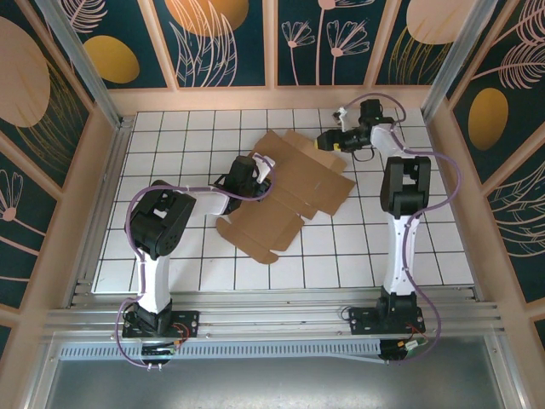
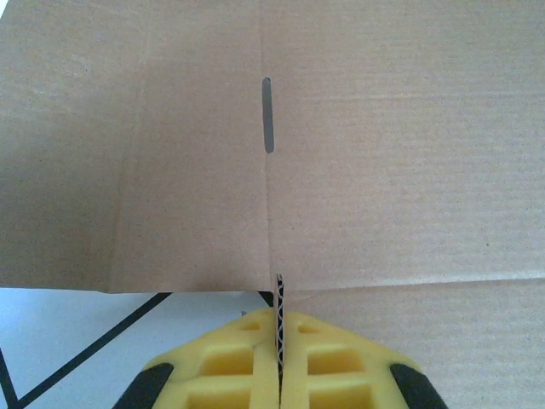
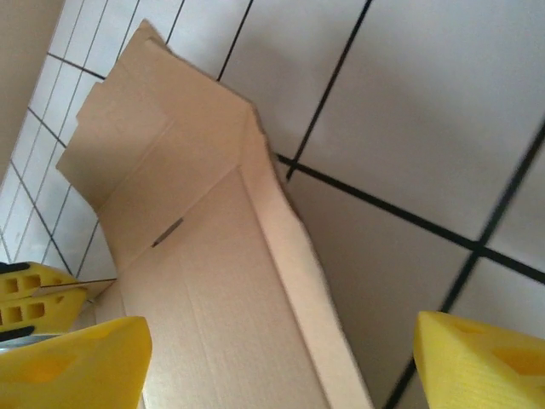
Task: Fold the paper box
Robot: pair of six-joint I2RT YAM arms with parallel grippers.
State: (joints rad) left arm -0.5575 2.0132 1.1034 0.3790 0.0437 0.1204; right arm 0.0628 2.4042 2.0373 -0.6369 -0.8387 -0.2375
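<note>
In the top external view, the paper box (image 1: 289, 192), a flat brown die-cut cardboard sheet with flaps, lies spread out near the middle of the white tiled tabletop (image 1: 170, 136), which is ruled with black lines. The left tool (image 1: 258, 173) is at the sheet's left edge and the right tool (image 1: 327, 141) is at its far right corner. From here I cannot tell how either pair of jaws stands.

In the left wrist view, the left tool (image 2: 278, 317) has its yellow fingers (image 2: 230, 362) pressed together on a thin piece of the paper box (image 2: 383, 170), whose corrugated edge stands upright between them. Beyond the grip the sheet lies flat, with a narrow slit (image 2: 268, 115) cut along a crease. The tabletop (image 2: 60, 341) shows at the lower left.

In the right wrist view, the right tool (image 3: 277, 371) has its yellow fingers (image 3: 72, 366) spread wide apart above the paper box (image 3: 204, 281). A long side flap along the sheet's right edge is tilted upward. The left tool (image 3: 30, 298) shows at the sheet's left side. The tabletop (image 3: 409, 111) lies to the right.
</note>
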